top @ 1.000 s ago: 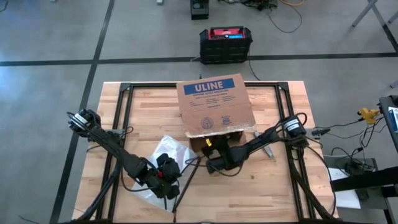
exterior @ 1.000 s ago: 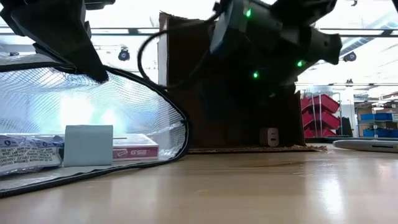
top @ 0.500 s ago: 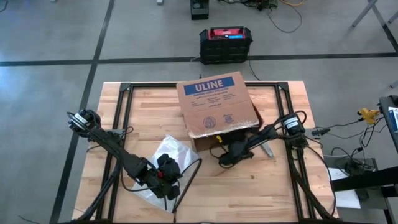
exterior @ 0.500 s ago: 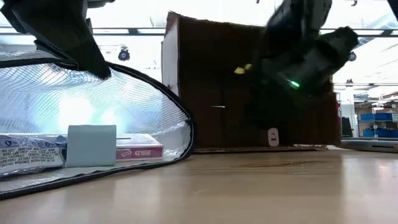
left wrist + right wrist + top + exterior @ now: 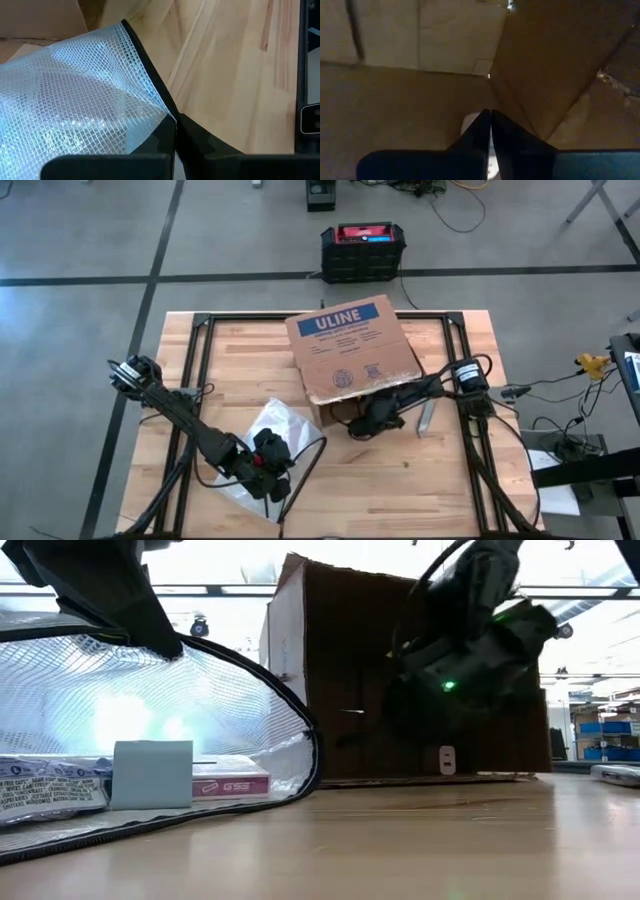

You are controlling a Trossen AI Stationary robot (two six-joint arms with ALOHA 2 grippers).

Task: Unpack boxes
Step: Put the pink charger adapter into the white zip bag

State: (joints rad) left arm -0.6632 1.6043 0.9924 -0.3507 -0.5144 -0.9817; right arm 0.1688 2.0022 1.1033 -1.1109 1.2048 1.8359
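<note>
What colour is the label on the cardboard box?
Blue with white "ULINE" lettering, clearest in the high view: label on the box.

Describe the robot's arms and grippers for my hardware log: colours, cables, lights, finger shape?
Both arms are black, jointed links with black cables looped loosely alongside. The left gripper has matte black fingers tapering to narrow tips. The right gripper has the same dark wedge-shaped fingers. A small green light glows on the right arm's body.

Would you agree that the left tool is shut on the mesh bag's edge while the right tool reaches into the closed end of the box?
Not quite: the right tool reaches into the box's open end, as the right wrist view shows the inside with a white object in it. The left tool is indeed shut on the bag's edge.
</note>
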